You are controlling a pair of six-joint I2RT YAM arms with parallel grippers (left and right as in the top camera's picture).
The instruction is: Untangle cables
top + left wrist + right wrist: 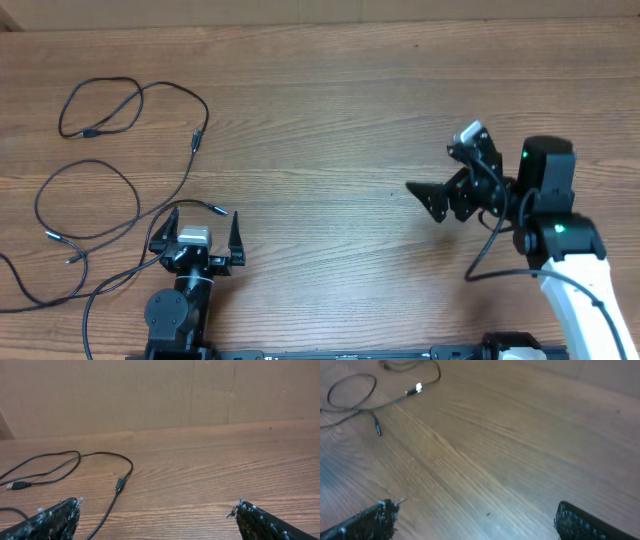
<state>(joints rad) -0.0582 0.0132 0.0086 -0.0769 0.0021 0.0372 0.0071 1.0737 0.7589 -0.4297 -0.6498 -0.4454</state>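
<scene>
Seen from overhead, a brown wood-grain table [330, 90] fills the frame, its planks running side to side. On its left part lie the thin black cables [198, 138]. They are limp cords in loose, overlapping loops with small plug ends. Where the loops cross we cannot tell which cord lies on top, nor count them surely, and some strands run off the left and bottom edges.

The left gripper [203, 222] sits low at the near edge, just beside the loops, with its dark fingers spread wide and nothing between them. One plug end lies close in front of it. Whether a strand passes under the arm is hidden.

In the left wrist view only the rough, speckled tips of the fingers [55, 520] show at the bottom corners of the left gripper [157, 507]. A cable [120, 484] curves across the wood beyond them, against a plain beige wall [150, 390].

The right gripper [435, 175] stands well apart at the table's right side, seen edge-on — its shape is hard to read from above. Its wrist view shows the right gripper [474, 507] spread over bare, blurred wood, with the cables [376, 425] small and soft in the far corner.
</scene>
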